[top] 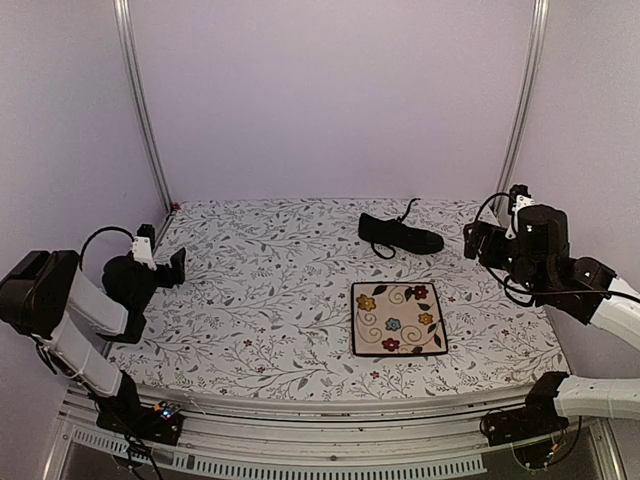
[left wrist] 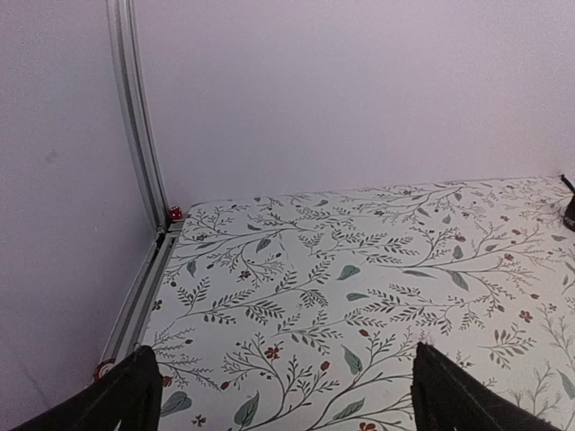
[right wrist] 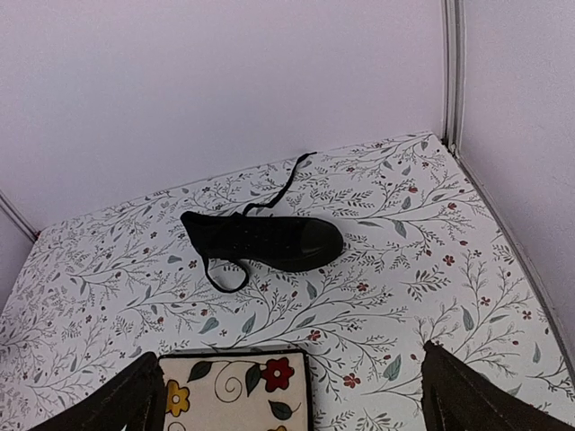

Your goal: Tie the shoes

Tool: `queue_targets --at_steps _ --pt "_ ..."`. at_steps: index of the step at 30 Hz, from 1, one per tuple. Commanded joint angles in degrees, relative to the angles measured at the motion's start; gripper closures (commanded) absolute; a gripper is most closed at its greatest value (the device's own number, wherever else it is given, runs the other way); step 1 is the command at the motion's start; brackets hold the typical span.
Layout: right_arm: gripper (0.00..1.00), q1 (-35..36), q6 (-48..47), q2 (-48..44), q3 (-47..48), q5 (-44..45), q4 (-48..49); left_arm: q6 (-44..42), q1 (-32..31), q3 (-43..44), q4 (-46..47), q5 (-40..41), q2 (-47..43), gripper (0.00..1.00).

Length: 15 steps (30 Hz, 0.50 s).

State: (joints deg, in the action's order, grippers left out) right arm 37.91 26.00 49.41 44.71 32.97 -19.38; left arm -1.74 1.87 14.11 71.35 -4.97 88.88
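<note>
Shoe (right wrist: 265,238): far on the patterned surface (top: 260,300), laces loose.
Plate (top: 399,318): square, flowered, near the shoe, apart from it.
Left end effector (left wrist: 283,377): apart, empty.
Right end effector (right wrist: 289,382): apart, empty.

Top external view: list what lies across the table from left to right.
left claw → shoe → right claw. The floral plate spans the same left-to-right stretch as the shoe, only nearer, so it is left out.
</note>
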Motion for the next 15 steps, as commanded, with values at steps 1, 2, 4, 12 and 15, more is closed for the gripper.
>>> queue_targets --at_steps 1,2,4,12,15 --pt "0.01 0.0 -1.81 -2.04 -0.74 0.75 3.71 -0.33 -0.24 0.41 2.11 -0.3 -0.27 0.04" --pt "0.01 -0.03 -1.69 -1.97 -0.62 0.92 3.8 -0.41 -0.24 0.4 2.07 -0.37 -0.4 0.03" --pt "0.01 -0.02 -1.45 -1.59 -0.19 -0.37 4.09 -0.8 -0.31 0.99 -0.65 -0.73 -2.22 0.03" --pt "0.01 -0.94 -4.19 8.5 7.03 -2.72 2.25 11.03 -0.37 12.87 -36.63 3.19 -16.16 0.03" --pt "0.01 -6.65 -4.77 16.38 11.3 -11.37 1.53 19.93 -0.17 22.64 -56.1 3.38 -17.58 0.03"
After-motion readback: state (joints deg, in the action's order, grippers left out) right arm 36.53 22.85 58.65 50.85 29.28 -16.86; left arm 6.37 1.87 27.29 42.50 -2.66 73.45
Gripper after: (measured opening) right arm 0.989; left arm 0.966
